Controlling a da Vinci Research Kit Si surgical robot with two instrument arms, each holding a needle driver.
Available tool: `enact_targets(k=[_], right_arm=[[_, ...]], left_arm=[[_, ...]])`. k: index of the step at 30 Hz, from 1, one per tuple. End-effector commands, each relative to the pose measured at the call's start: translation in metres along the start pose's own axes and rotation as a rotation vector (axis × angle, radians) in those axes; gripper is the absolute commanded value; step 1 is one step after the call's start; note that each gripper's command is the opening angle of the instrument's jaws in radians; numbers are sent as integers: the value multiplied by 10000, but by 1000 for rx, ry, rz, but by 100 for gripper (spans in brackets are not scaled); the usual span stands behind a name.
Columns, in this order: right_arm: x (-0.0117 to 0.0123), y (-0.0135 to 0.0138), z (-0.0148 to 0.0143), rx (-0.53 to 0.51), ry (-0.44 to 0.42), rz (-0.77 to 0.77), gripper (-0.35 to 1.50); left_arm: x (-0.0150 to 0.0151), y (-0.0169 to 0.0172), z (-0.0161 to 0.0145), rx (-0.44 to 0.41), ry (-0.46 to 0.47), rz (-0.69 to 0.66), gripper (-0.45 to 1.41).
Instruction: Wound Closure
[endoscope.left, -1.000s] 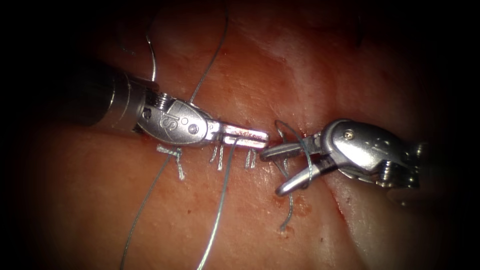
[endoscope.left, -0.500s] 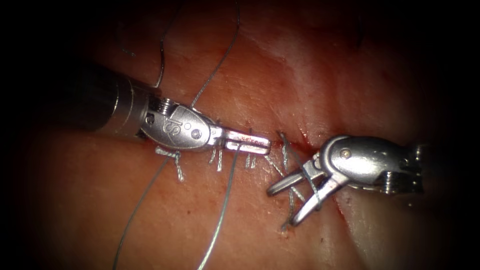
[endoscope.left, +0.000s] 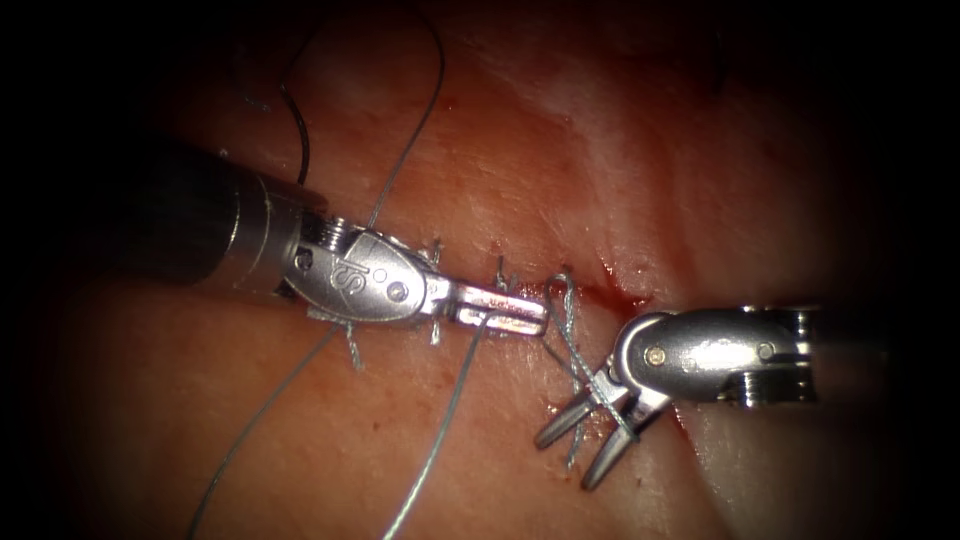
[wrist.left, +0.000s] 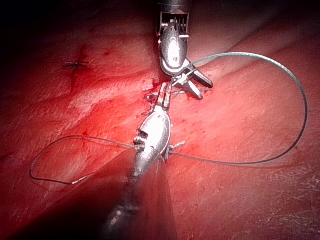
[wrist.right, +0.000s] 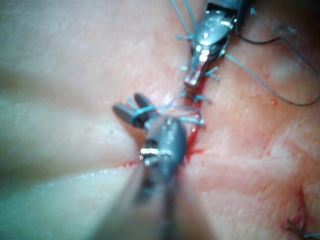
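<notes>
My left tool (endoscope.left: 535, 315) lies along the cut (endoscope.left: 590, 285) with its jaws shut on the thread (endoscope.left: 455, 390), which runs down from them across the tissue (endoscope.left: 700, 150). To the right and lower, my right tool (endoscope.left: 568, 460) has its jaws open, pointing down-left, with a turn of thread around them. The same shows in the left wrist view, with the left tool (wrist.left: 162, 100) facing the right tool (wrist.left: 200, 82), and in the right wrist view around the right tool (wrist.right: 127, 112). A thin dark curve (endoscope.left: 298, 130) lies behind the left shaft; it is the needle.
Several earlier stitches with short cut ends (endoscope.left: 352, 345) line the cut under the left tool. Red fluid (endoscope.left: 625, 298) pools at the cut's right end. A wide thread loop (wrist.left: 295, 100) lies on the tissue.
The right tool has moved down and left, its open jaws turning to point down-left with the thread still around them. The left tool shifted slightly right and down, still shut on the thread.
</notes>
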Motion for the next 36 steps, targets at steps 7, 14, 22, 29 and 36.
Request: enact_targets(k=[7,14,22,29,36], right_arm=[[4,17,-12,-50,-23,33,-35],[28,23,-48,-167,82,64,-35],[10,45,-88,-333,85,131,-35],[-6,66,-110,-422,68,159,-35],[-11,86,-121,-453,39,158,-35]], left_arm=[[3,14,1,-11,-6,-1,-45],[19,57,0,-31,-19,5,-45],[43,129,10,-46,-23,-2,-45],[58,170,11,-59,-25,-33,-45],[60,197,5,-78,-24,-50,-45]])
